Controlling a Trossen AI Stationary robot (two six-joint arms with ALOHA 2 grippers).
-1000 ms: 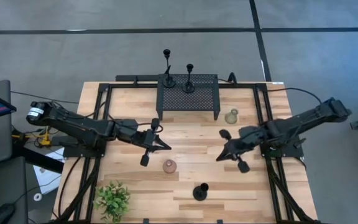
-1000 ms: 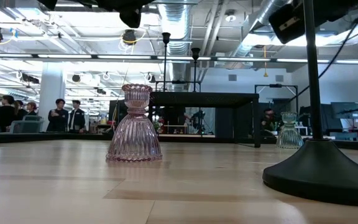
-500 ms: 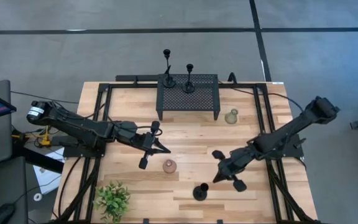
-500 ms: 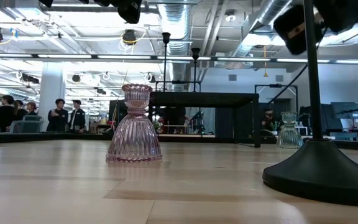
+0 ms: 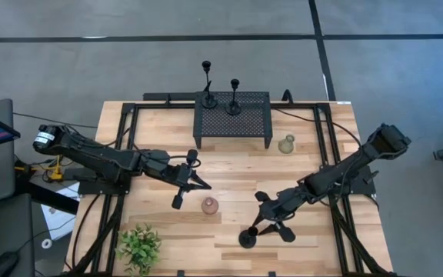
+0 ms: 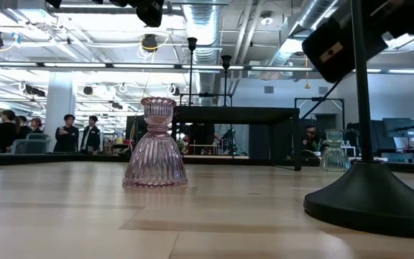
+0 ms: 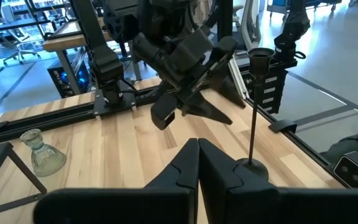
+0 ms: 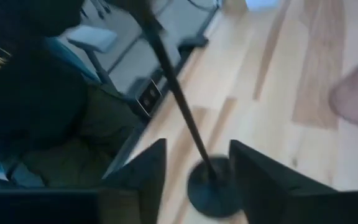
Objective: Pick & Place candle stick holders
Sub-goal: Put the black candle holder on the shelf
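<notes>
Since a second ago my right arm has swung from mid-table down toward the near edge, and my right fingers (image 5: pixel 261 223), shut back then, now stand apart around the black candlestick (image 5: pixel 247 237) on the tabletop (image 5: pixel 229 165). That holder stands upright near the front edge, its thin stem (image 8: pixel 178 99) running between my two fingertips (image 8: pixel 143 171) in the right wrist view; I cannot tell whether either pad touches it yet, as that view is blurred. Two more black candlesticks (image 5: pixel 207 82) already stand on the dark perforated rack (image 5: pixel 233 119) at the far edge, so I judge this one is bound there too. A pink glass holder (image 5: pixel 209 205) sits just beside my approach, a pale green one (image 5: pixel 285 144) lies well apart near the rack, and a small plant (image 5: pixel 139 246) fills the near left corner. My left fingers (image 5: pixel 204 181) are pressed together, empty, waiting over the middle of the table. To do this well, I should centre the stem between my pads, close gently low enough that it cannot tip, and lift straight up.
</notes>
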